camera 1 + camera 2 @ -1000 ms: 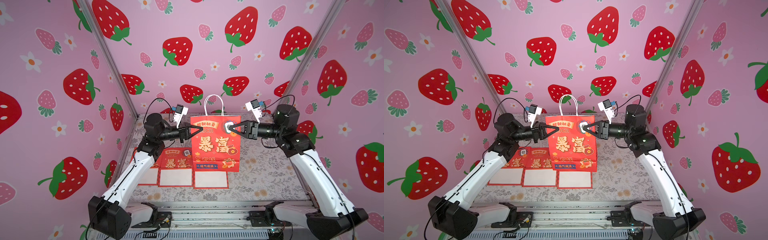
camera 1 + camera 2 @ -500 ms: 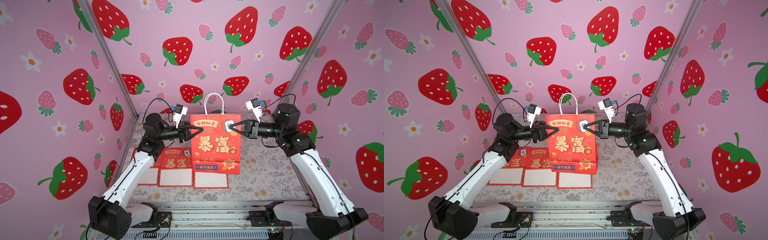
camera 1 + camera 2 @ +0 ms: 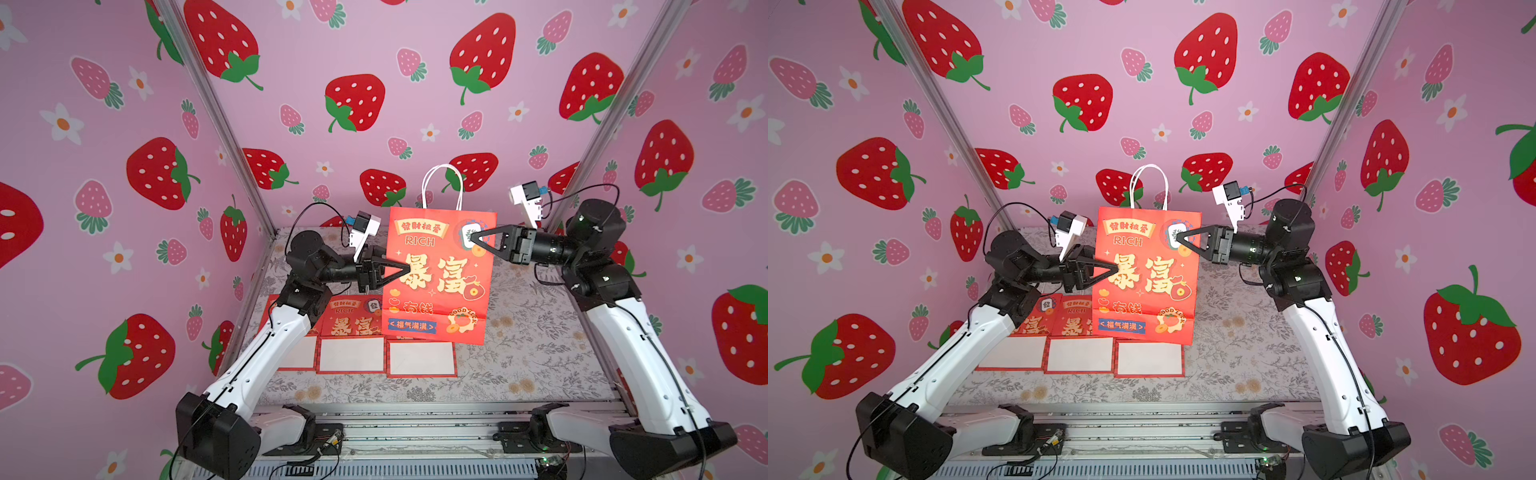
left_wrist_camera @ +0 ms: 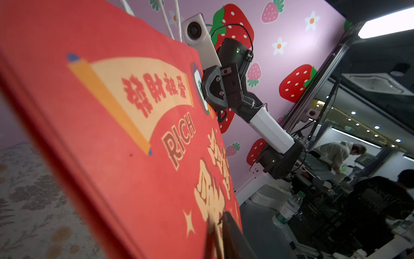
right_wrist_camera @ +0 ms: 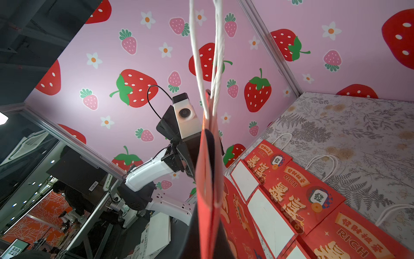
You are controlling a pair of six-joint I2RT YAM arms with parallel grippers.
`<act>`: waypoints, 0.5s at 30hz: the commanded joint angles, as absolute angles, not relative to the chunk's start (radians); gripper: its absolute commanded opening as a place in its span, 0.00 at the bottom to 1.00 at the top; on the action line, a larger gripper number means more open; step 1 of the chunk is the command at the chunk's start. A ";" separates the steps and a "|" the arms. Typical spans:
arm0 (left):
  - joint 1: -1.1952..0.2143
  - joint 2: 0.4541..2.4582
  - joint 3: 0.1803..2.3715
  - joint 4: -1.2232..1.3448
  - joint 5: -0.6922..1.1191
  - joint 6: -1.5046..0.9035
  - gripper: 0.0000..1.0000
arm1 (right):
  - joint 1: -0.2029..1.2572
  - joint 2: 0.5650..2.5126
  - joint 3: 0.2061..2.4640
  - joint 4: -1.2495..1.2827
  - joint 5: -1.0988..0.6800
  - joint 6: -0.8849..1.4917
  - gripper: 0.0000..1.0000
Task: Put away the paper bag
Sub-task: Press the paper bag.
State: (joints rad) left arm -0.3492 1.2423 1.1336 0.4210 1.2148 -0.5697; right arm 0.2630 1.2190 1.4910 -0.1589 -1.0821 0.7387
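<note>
Holding the paper bag (image 3: 438,274) flattened and upright above the worktop (image 3: 536,353), we keep the right hand (image 3: 471,237) clamped on its upper corner; the left hand (image 3: 405,271), slightly parted, steadies the opposite edge near the flat bags (image 3: 353,322).

Both top views look down frontally; wrist views sit close.

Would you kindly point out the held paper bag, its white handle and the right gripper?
paper bag (image 3: 436,286): a top view, middle of its red printed face.
white handle (image 3: 441,185): a top view, on the loop above the bag's top edge.
right gripper (image 3: 473,237): a top view, at its fingertips on the bag.
</note>
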 commanded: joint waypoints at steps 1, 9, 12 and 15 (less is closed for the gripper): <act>-0.363 1.224 1.144 0.437 1.247 -0.557 0.22 | 0.256 1.218 1.509 -0.077 -1.085 0.772 0.00; -0.365 1.227 1.150 0.419 1.224 -0.547 0.00 | 0.258 1.208 1.483 -0.128 -1.088 0.717 0.00; -0.365 1.224 1.150 0.418 1.215 -0.548 0.00 | 0.258 1.194 1.458 -0.144 -1.092 0.694 0.05; -0.365 1.220 1.150 0.416 1.208 -0.547 0.00 | 0.258 1.175 1.430 -0.174 -1.093 0.667 0.17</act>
State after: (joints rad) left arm -0.3588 1.2411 1.1336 0.3950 1.2121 -0.5613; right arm 0.2607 1.2041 1.4517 -0.1474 -1.0916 0.7078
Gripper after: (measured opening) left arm 0.047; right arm 0.148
